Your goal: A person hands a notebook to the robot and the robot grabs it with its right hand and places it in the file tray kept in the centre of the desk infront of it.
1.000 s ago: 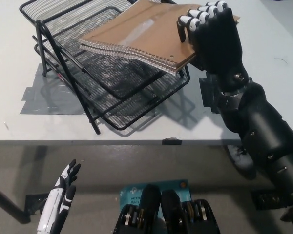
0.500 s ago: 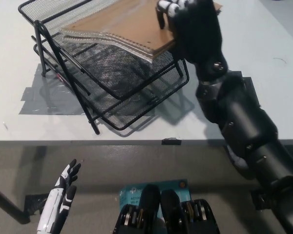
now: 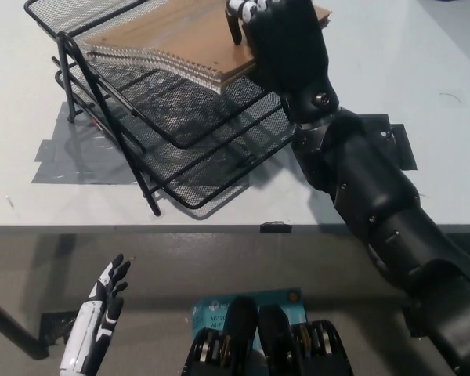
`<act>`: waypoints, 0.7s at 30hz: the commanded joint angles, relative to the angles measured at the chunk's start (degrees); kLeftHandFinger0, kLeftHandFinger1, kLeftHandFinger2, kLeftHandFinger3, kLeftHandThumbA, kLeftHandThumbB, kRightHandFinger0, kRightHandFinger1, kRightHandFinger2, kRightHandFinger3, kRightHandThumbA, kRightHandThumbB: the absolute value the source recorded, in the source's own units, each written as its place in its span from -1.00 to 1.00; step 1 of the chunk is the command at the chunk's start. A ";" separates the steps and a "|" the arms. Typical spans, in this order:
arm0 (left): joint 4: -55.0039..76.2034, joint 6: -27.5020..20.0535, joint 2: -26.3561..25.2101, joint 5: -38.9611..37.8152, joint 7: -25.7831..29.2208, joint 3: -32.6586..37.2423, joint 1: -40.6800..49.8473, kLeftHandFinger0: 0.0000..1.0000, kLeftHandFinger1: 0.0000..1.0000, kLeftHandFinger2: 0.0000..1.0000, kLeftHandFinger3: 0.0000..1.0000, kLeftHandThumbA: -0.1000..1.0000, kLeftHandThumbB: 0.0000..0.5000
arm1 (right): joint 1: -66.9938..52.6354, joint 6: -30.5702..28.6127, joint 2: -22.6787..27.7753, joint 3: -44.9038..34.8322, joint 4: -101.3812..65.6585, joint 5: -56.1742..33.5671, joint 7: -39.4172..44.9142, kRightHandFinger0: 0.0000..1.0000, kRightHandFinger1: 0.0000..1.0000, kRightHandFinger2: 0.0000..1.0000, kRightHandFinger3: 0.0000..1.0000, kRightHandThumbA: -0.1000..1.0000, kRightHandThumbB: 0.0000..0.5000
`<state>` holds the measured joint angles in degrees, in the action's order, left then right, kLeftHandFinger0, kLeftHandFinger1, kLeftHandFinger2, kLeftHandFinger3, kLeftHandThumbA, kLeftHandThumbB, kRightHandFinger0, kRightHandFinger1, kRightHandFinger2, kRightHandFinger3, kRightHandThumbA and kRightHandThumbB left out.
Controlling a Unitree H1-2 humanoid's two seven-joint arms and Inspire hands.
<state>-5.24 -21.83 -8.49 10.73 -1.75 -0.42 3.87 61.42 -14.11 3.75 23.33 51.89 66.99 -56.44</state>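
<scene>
My right hand (image 3: pixel 278 35) grips the notebook (image 3: pixel 168 39), which lies over the file tray (image 3: pixel 211 168) top tier. Left hand (image 3: pixel 98 321) idle, fingers apart, below desk. Risk: spiral edge overhangs; released early, it could slide off.

R arm (image 3: pixel 376 211), black, comes in from bottom right and runs diag. up-left across the frame, stretched well fwd. Forearm thick, wrist approx. mid-frame on the right side. R hand (image 3: pixel 278 35) sits at top centre, back of hand facing the camera, fingers (image 3: pixel 247 9) curled down and shut on the notebook (image 3: pixel 172 39), thumb side hidden underneath. Knuckles show white caps. L hand (image 3: pixel 102 309), white, rests low at bottom left, below the surface edge, w/ fingers straight, slightly apart, pointing up-right, holding nothing. L forearm runs off the bottom edge.
</scene>
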 commanded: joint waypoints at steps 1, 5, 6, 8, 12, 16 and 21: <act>1.40 -1.97 -0.44 0.32 0.82 0.10 -0.65 0.97 1.00 1.00 1.00 1.00 0.41 | 6.99 -1.48 -0.50 1.42 4.80 -2.34 -7.54 -1.00 -1.00 -1.00 -1.00 0.36 -1.00; 1.46 -1.96 -0.35 0.06 0.71 0.13 -0.71 0.97 1.00 1.00 1.00 1.00 0.37 | 8.46 -0.77 -0.39 3.45 10.03 -2.46 -8.66 -1.00 -1.00 -0.90 -0.93 0.46 -1.00; 1.36 -2.07 -0.34 0.06 0.73 0.15 -0.77 0.97 1.00 1.00 1.00 1.00 0.37 | 8.71 -0.84 -0.39 3.75 10.79 -2.61 -9.04 -1.00 -1.00 -0.90 -0.93 0.46 -1.00; 1.42 -2.12 -0.32 0.14 0.76 0.16 -0.92 0.97 1.00 1.00 1.00 1.00 0.37 | 9.22 -0.80 -0.51 4.49 12.77 -2.79 -10.06 -1.00 -1.00 -0.87 -0.91 0.44 -1.00; 1.67 -1.90 -0.28 0.22 0.71 0.22 -1.23 0.99 1.00 1.00 1.00 1.00 0.39 | 9.29 0.37 -0.75 5.44 13.25 -3.49 -9.27 -1.00 -1.00 -0.80 -0.88 0.39 -1.00; 1.85 -1.89 -0.40 0.61 0.69 0.30 -1.38 0.98 1.00 1.00 1.00 1.00 0.38 | 6.32 3.65 -1.26 4.25 5.31 -7.08 6.07 -0.84 -0.57 -0.11 -0.31 0.57 -0.55; 2.57 -1.11 -0.60 0.77 0.37 0.36 -1.80 0.96 1.00 0.99 1.00 1.00 0.36 | 0.63 6.99 1.64 3.92 -18.95 -20.76 42.96 1.00 1.00 1.00 1.00 0.48 0.12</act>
<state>-5.25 -21.67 -8.37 10.76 -1.77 -0.43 3.01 63.62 -13.21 3.34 28.66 59.74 63.86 -55.67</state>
